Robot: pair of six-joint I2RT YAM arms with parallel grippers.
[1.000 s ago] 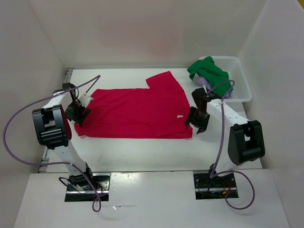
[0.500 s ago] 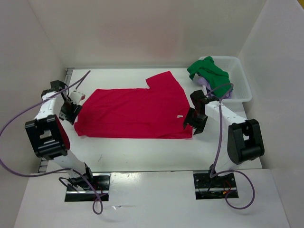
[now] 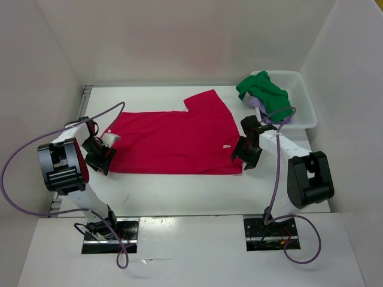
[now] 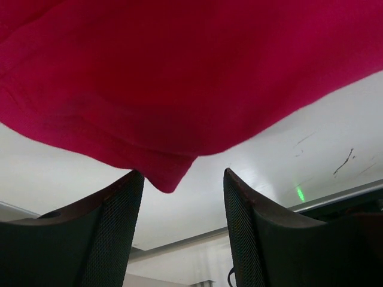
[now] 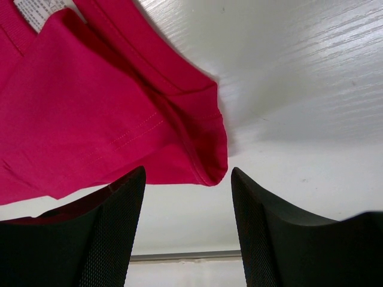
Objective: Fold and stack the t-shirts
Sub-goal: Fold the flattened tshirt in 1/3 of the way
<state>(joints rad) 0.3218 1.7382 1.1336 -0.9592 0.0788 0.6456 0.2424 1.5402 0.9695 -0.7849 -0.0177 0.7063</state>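
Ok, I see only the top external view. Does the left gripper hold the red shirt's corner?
Observer: No. Its wrist camera shows the left gripper open; the corner tip of the red shirt sits at the mouth of the gap, not pinched.
Operator: And the right one?
Observer: The right gripper is open too; a hemmed corner lies on the table just before its gap.
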